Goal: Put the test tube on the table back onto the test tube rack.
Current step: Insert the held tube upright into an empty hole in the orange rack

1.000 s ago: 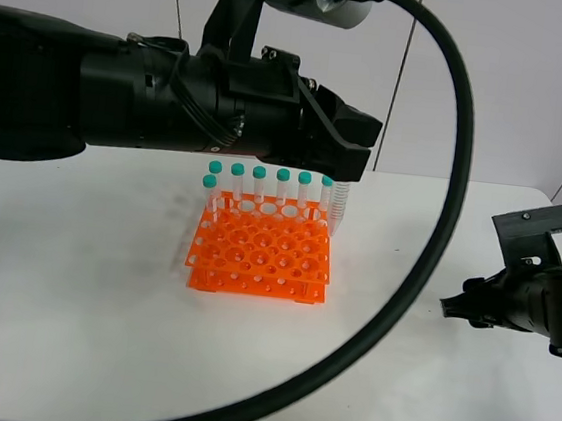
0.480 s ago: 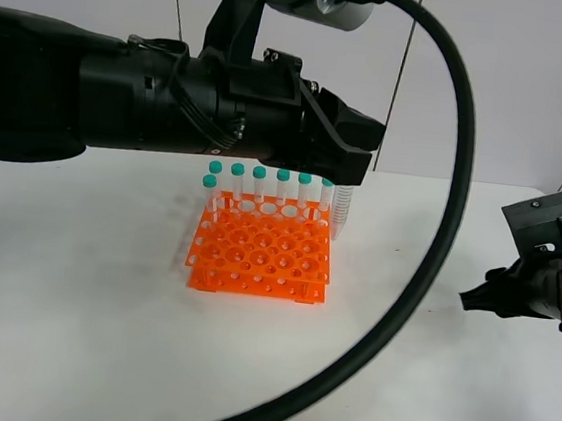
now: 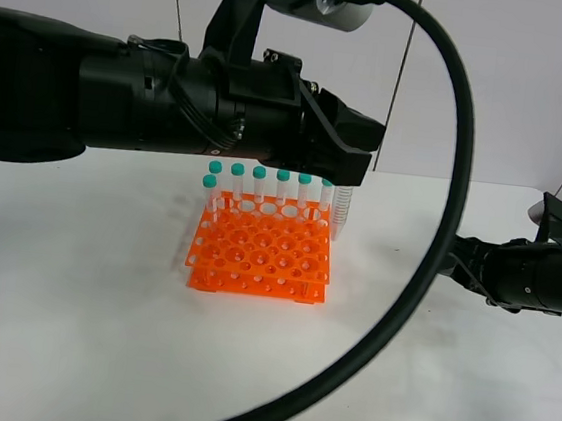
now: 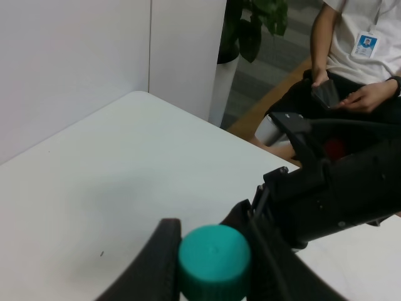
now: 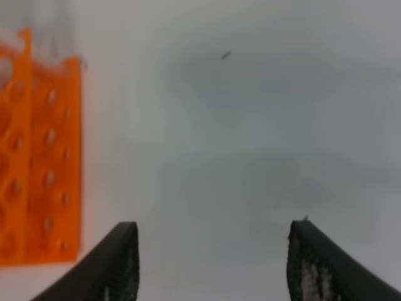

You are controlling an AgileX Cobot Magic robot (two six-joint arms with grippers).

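The test tube (image 3: 339, 213), clear with a teal cap, hangs upright from my left gripper (image 3: 347, 180), just beyond the back right corner of the orange test tube rack (image 3: 261, 261). In the left wrist view its teal cap (image 4: 214, 259) sits pinched between the black fingers (image 4: 161, 263). Several other capped tubes (image 3: 258, 190) stand in the rack's back row. My right gripper (image 3: 453, 266) hovers over the white table (image 3: 97, 332) to the right of the rack, pointing toward it. Its jaws (image 5: 216, 269) stand open with only bare table between them.
The left arm's thick black cable (image 3: 424, 286) loops down across the table between the rack and the right arm. The right arm (image 4: 338, 194) shows in the left wrist view, with a seated person (image 4: 357, 69) beyond the table edge. The rack's side (image 5: 37, 157) shows in the right wrist view.
The right arm has swung round from the lower right and now points its gripper left toward the rack. The left gripper with the tube has barely shifted.
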